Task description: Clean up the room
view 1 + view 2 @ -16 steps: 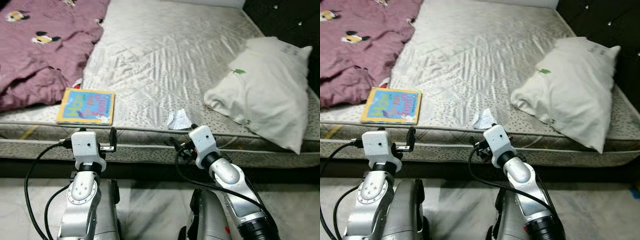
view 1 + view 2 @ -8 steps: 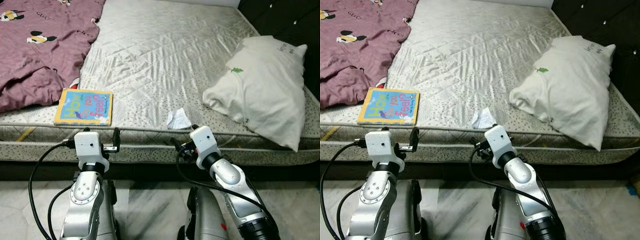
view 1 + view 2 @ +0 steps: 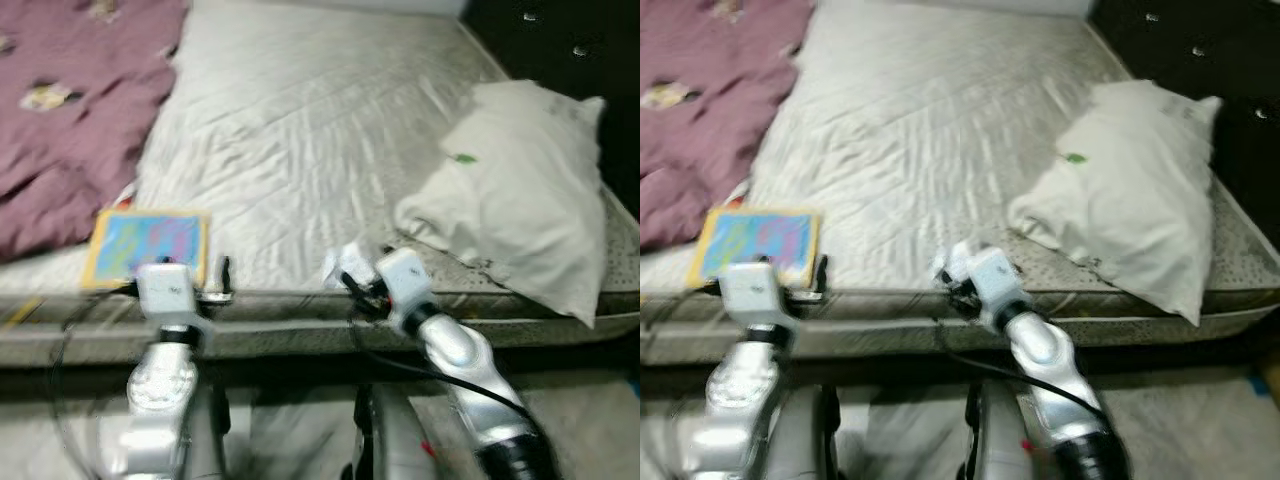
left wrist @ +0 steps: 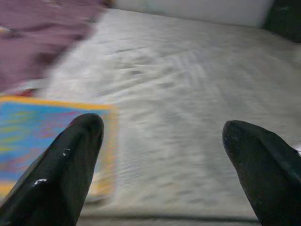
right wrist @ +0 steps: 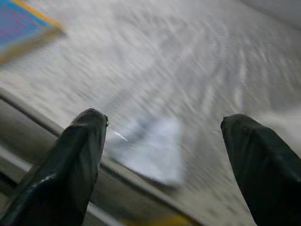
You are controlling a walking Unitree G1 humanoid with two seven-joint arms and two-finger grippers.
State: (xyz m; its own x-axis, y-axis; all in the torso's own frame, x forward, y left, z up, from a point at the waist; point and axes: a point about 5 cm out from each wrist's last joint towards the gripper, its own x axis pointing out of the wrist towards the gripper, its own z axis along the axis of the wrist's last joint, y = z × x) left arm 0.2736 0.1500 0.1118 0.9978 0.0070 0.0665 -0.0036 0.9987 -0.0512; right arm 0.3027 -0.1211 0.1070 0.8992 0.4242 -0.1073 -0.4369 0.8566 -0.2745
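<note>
Grey quilted mattress (image 3: 300, 130) lies in front of you, blurred in the head views. On it you can count one book, one scrap of paper, one pillow and one blanket. The book (image 3: 146, 246), yellow-edged with a blue cover, lies flat near the front edge, just beyond your left gripper (image 4: 160, 155), whose two black fingers (image 4: 66, 165) stand spread wide with nothing between them. The crumpled white paper (image 5: 150, 146) sits at the mattress edge, right before your right gripper (image 5: 164, 160); its two fingers are also spread apart, framing the paper without touching it. The white pillow (image 3: 520, 200) lies towards the right side, well apart from the book. The maroon blanket (image 3: 60, 110) is bunched at the left, close behind the book.
</note>
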